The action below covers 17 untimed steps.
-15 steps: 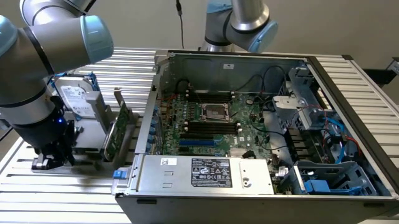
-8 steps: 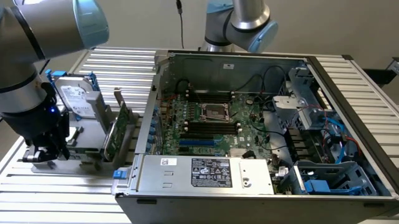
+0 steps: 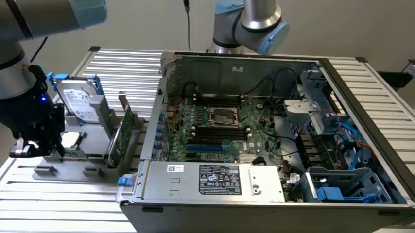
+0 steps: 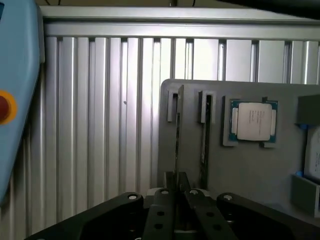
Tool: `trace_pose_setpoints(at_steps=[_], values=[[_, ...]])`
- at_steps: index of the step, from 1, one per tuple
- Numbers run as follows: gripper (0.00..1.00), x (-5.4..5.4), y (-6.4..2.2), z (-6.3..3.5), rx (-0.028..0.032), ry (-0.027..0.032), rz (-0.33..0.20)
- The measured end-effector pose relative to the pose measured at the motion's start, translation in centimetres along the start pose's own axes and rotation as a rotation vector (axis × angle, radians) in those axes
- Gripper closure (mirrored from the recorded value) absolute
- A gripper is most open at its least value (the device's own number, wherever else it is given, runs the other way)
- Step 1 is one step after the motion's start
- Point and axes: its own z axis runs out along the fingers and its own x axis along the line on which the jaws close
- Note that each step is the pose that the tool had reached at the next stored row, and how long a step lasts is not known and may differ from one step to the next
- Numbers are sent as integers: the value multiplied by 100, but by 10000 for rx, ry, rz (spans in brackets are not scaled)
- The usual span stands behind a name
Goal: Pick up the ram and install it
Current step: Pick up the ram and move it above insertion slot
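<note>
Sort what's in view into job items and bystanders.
Job: thin dark ram stick standing edge-on, black gripper at it, long black motherboard slots.
Bystanders: silver hard drive with blue handles, green expansion card with metal bracket, square silver processor.

This is a robotics lab bench set up for computer assembly. A table of ribbed aluminium profiles (image 3: 129, 63) carries an open computer tower case (image 3: 272, 68) laid on its side, motherboard (image 3: 259, 141) bared. At the case's nine o'clock a grey fixture plate (image 3: 71, 172) racks a hard drive (image 3: 81, 104), an expansion card (image 3: 123, 133), a processor (image 4: 254, 121) and a ram stick (image 4: 177, 132). At twelve o'clock rises a blue-capped robot arm joint (image 3: 259, 24).
</note>
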Motion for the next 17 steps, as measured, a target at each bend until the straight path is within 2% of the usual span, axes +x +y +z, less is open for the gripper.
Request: trace_pose_setpoints(at_steps=[7, 10, 14, 17], values=[[86, 9, 10, -319, -3, 1, -2], [86, 13, -15, -453, -14, 0, -2], [86, 18, -131, -588, -69, -30, -5], [86, 21, -248, -668, -142, -65, -7]])
